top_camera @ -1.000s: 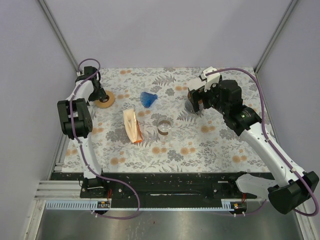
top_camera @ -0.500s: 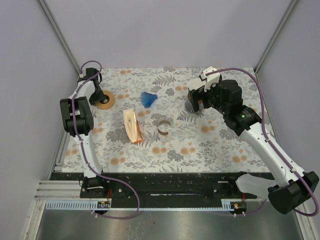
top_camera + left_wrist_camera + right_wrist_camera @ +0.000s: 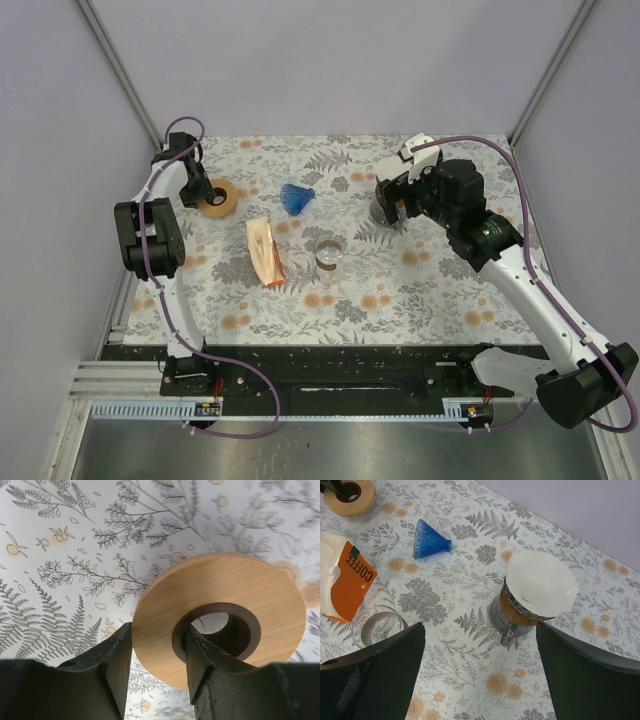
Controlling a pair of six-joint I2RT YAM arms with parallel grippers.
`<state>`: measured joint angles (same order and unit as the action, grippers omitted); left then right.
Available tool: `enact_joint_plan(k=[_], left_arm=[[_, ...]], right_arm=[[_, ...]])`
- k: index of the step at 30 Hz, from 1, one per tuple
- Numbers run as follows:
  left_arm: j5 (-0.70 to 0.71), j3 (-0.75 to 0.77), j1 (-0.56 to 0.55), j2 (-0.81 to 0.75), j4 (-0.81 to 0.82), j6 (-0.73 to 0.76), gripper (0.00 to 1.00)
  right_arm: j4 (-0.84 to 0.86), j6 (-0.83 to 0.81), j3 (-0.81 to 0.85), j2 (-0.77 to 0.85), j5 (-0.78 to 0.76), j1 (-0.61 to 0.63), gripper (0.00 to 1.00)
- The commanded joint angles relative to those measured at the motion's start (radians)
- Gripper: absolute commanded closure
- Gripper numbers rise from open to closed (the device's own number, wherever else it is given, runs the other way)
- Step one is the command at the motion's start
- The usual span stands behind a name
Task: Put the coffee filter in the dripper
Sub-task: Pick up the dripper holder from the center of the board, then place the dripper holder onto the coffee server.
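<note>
A white paper coffee filter [image 3: 540,582] sits on top of a grey glass jug with a wooden collar [image 3: 512,612]. My right gripper [image 3: 480,627] hangs open and empty above and just in front of the jug; in the top view it [image 3: 392,205] covers most of the jug. A blue cone dripper [image 3: 296,197] lies on its side mid-table and also shows in the right wrist view [image 3: 430,540]. My left gripper [image 3: 155,640] is shut on a wooden ring [image 3: 220,615], one finger outside it and one in its hole, at the far left [image 3: 222,197].
An orange and white coffee packet [image 3: 265,250] lies left of centre. A small clear glass [image 3: 328,252] stands beside it. The flowered table [image 3: 420,290] has purple walls on three sides.
My left gripper has shifted the wooden ring a little to the right. The right arm has not moved.
</note>
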<state>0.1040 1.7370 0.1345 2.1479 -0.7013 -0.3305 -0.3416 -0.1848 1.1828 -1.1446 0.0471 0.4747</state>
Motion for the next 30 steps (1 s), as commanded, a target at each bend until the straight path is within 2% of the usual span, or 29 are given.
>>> enact_joint_plan(k=[1, 5, 8, 15, 20, 25, 30], left_arm=[[-0.082, 0.003, -0.003, -0.154, 0.045, 0.038, 1.0], [-0.099, -0.004, -0.015, -0.229, 0.043, 0.051, 1.0], [-0.13, -0.005, -0.067, -0.293, 0.034, 0.111, 1.0], [-0.201, 0.05, -0.261, -0.417, -0.11, 0.246, 1.0], [-0.199, 0.039, -0.498, -0.479, -0.217, 0.353, 1.0], [-0.216, 0.048, -0.657, -0.477, -0.296, 0.403, 1.0], [-0.202, 0.047, -0.749, -0.444, -0.311, 0.418, 1.0]], right_arm=[[0.035, -0.008, -0.003, 0.029, 0.017, -0.002, 0.0], [0.033, -0.005, 0.0, 0.034, 0.023, -0.002, 0.01], [0.029, -0.004, 0.001, 0.039, 0.027, -0.002, 0.01], [0.004, 0.005, 0.015, 0.039, -0.024, -0.001, 0.01], [-0.019, 0.021, 0.031, 0.023, -0.128, -0.002, 0.0], [-0.039, 0.042, 0.035, 0.014, -0.265, -0.004, 0.01], [-0.045, 0.042, 0.031, 0.022, -0.274, -0.004, 0.0]])
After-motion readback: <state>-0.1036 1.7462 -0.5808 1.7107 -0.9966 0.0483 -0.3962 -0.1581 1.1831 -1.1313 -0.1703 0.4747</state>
